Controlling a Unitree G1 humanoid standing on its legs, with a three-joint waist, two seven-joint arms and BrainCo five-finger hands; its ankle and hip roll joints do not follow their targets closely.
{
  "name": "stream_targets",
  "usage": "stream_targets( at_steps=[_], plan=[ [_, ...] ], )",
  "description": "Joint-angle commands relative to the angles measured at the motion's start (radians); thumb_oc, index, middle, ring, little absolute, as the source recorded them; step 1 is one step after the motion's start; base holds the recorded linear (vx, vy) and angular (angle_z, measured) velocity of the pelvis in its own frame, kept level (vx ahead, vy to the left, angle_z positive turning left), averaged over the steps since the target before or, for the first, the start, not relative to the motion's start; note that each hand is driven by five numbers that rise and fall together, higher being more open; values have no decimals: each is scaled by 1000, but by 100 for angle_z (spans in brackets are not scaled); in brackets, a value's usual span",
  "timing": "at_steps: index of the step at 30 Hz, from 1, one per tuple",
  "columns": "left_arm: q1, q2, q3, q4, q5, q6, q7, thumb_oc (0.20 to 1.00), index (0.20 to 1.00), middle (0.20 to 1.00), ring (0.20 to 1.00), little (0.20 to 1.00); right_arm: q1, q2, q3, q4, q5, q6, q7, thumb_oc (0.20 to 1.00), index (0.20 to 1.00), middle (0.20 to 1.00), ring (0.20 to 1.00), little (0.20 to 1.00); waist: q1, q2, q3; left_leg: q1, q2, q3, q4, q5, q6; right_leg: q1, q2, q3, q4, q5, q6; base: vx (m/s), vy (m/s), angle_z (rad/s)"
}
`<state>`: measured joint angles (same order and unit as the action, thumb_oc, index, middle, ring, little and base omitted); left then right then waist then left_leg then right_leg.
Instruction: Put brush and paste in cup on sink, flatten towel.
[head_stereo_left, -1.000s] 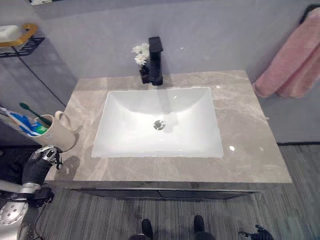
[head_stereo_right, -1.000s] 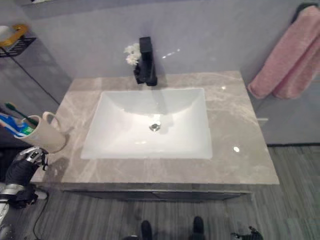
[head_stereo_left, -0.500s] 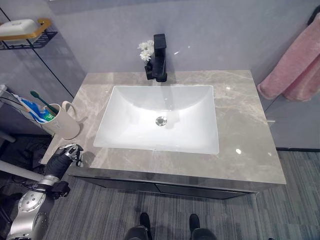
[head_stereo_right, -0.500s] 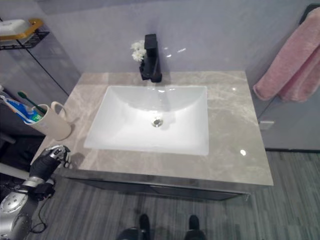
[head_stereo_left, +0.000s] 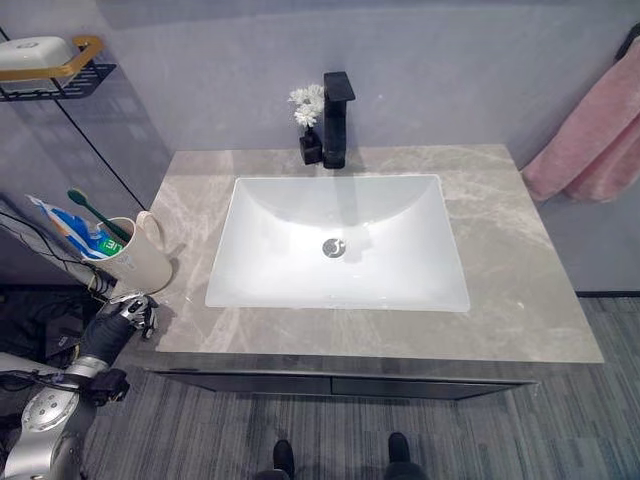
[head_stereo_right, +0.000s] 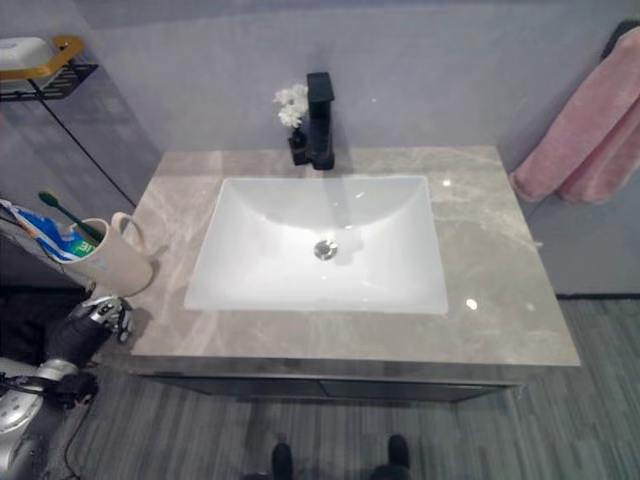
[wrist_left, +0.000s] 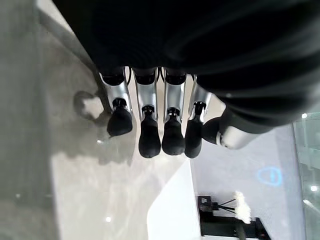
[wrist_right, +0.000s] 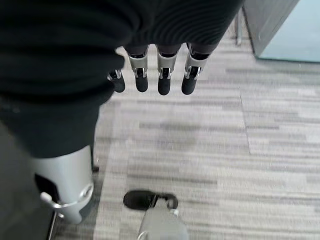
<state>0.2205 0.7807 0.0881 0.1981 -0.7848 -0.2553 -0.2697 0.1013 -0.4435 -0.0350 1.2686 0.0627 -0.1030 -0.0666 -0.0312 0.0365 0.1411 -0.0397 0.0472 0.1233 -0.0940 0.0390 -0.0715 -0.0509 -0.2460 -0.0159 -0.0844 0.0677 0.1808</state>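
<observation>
You had the beige handled cup (head_stereo_left: 138, 262) standing at the left edge of the grey marble table (head_stereo_left: 520, 300), the green toothbrush (head_stereo_left: 90, 209) and blue toothpaste tube (head_stereo_left: 72, 228) inside. The pink towel (head_stereo_left: 590, 150) hung bunched on the wall. Your left robot hand (head_stereo_left: 128, 312) sat below the cup with fingers relaxed, empty; your right robot hand (wrist_right: 150, 75) hung over the floor, fingers straight.
</observation>
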Motion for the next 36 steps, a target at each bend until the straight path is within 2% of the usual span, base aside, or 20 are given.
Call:
stream_targets(
  at_steps=[1,2,4,5,7,10,20,36],
  plan=[
    [-6,16,98,-41,-16,-61,8,200,200,200,200,200,-34,-22,41,-9,-22,1,-23,1000,1000,1000,1000,1000,12,-8,-20,-26,33,1,22,9,-3,9,18,-21,38,-1,18,43,55,-13],
    [-6,16,98,-41,-16,-61,8,200,200,200,200,200,-34,-22,41,-9,-22,1,-23,1000,1000,1000,1000,1000,12,-9,-20,-26,33,2,22,9,-3,9,18,-20,38,-1,18,43,74,-10],
    [15,11,130,-46,-5,-67,26,200,200,200,200,200,-71,-7,78,-27,-41,-1,-27,1000,1000,1000,1000,1000,38,-26,-11,-30,47,50,7,12,-12,-23,16,-99,28,50,29,-28,9,-24],
    [25,12,146,-46,-2,-69,32,200,200,200,200,200,-78,-2,87,-32,-44,-2,-27,1000,1000,1000,1000,1000,44,-34,-10,-34,51,57,7,12,-15,-29,17,-119,20,70,31,-31,-11,-52],
    [21,15,155,-48,11,-75,47,200,200,200,200,200,-82,-2,96,-43,-48,-5,-31,1000,1000,1000,1000,1000,42,-39,-5,-49,53,56,7,22,-18,-38,19,-119,13,90,37,-15,12,-45],
    [-20,12,176,-17,57,-92,111,200,200,200,200,200,-88,-11,92,-38,-35,-6,-44,1000,1000,1000,1000,1000,41,-45,-3,-99,46,43,7,33,-21,-73,-7,-137,-3,76,46,-23,52,2],
    [-74,57,173,-2,111,-94,179,200,200,200,200,200,-102,-19,92,-35,-15,-3,-59,1000,1000,1000,1000,1000,29,-33,30,-186,28,39,7,51,-20,-156,-32,-124,-3,107,55,-10,16,3],
    [-144,96,144,18,133,-96,205,200,200,200,200,200,-126,-41,112,-58,-3,-7,-67,1000,1000,1000,1000,1000,18,-25,57,-249,23,40,7,66,-26,-221,-39,-112,-3,127,61,-1,2,0]
  ],
)
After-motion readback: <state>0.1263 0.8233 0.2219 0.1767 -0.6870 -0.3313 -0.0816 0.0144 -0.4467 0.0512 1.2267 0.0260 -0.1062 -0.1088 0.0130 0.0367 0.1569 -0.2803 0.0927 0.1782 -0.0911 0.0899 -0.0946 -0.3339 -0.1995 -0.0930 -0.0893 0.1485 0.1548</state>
